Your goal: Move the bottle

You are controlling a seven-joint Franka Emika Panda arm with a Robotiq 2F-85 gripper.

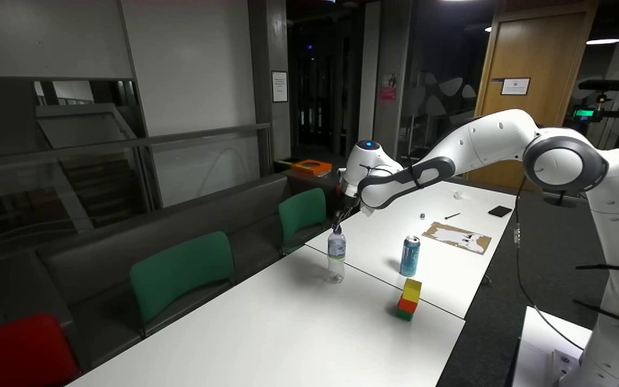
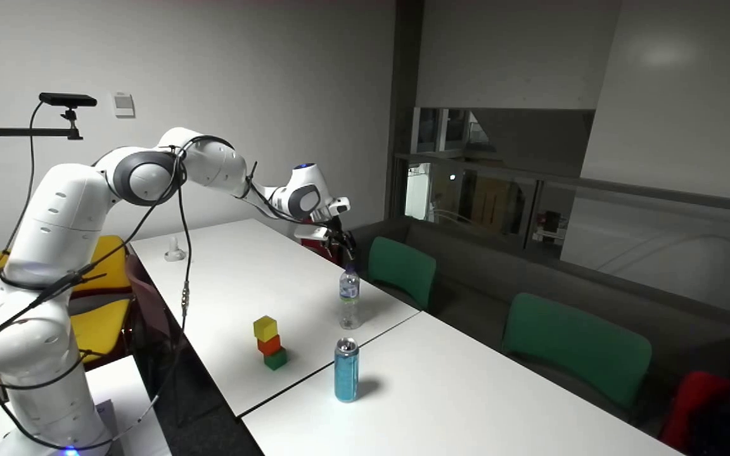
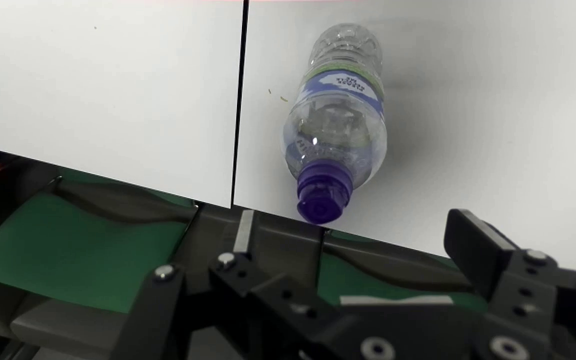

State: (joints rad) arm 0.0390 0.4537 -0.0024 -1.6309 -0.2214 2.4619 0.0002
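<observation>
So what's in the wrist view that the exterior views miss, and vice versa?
Only the wrist view: readable "PLEASE RECYCLE ME" label print and tiny specks by the bottle.
Only the exterior views: the can, the block stack and the arm, all three in both exterior views.
Shared: the standing bottle, the gripper, the table seam and green chairs.
</observation>
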